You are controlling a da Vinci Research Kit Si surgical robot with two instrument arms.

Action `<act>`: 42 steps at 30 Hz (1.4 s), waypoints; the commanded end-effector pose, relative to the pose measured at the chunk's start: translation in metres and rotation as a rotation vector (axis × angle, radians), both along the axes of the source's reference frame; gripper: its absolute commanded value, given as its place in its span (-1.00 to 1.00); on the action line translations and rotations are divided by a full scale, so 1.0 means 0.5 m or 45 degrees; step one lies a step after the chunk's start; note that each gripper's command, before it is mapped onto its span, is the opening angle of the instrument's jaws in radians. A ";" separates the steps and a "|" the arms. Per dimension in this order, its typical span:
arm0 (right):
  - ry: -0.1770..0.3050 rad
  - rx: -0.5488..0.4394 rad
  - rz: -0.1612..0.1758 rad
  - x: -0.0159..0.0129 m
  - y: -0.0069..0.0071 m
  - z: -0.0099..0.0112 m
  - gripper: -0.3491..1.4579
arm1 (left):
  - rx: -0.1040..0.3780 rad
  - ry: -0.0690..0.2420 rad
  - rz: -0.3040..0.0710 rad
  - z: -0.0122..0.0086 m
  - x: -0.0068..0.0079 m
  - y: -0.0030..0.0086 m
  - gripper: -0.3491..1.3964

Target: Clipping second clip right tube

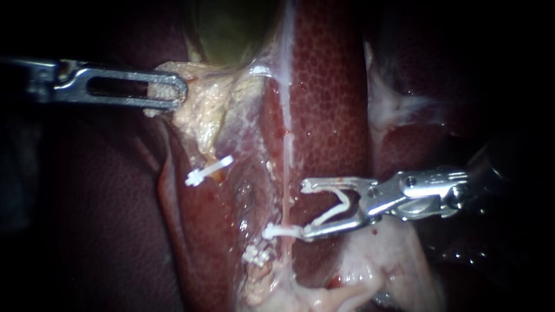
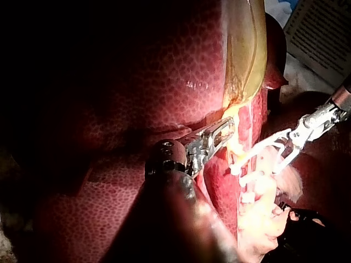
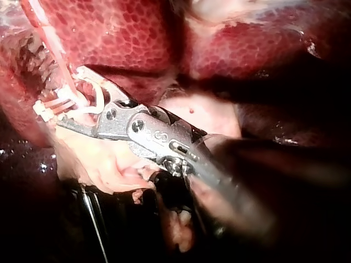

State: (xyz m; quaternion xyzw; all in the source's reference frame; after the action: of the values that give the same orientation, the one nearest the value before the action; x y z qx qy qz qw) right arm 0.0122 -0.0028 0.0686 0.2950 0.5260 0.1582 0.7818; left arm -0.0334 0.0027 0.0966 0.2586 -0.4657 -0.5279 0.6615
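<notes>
The right tube (image 1: 287,162) is a thin pale strand running down the liver (image 1: 329,86). My right instrument (image 1: 304,209) comes in from the right. Its jaws stand wide apart, with a white clip (image 1: 335,211) seated between them and touching both. The jaw tips lie just short of the tube. A white clip (image 1: 278,232) crosses the tube at the lower jaw's tip. My left instrument (image 1: 170,89) is shut on pale yellow tissue (image 1: 196,104) below the greenish gallbladder (image 1: 231,29). In the right wrist view the loaded jaws (image 3: 71,98) reach the clipped tube.
Another white clip (image 1: 208,170) sits on a tube further left. A whitish lump (image 1: 257,254) lies lower along the right tube. Pale fatty tissue (image 1: 370,266) lies under the right instrument's shaft. In the left wrist view my left instrument (image 2: 222,131) holds the yellow tissue taut.
</notes>
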 end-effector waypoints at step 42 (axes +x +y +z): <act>-0.038 0.320 0.036 0.0107 -0.0038 0.0091 -0.13 | -0.003 0.003 -0.002 0.0004 -0.0003 -0.0007 -1.00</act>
State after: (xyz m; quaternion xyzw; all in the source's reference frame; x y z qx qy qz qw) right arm 0.0175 -0.0048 0.0732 0.3841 0.4921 0.2429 0.7424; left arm -0.0335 0.0023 0.0968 0.2568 -0.4659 -0.5281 0.6619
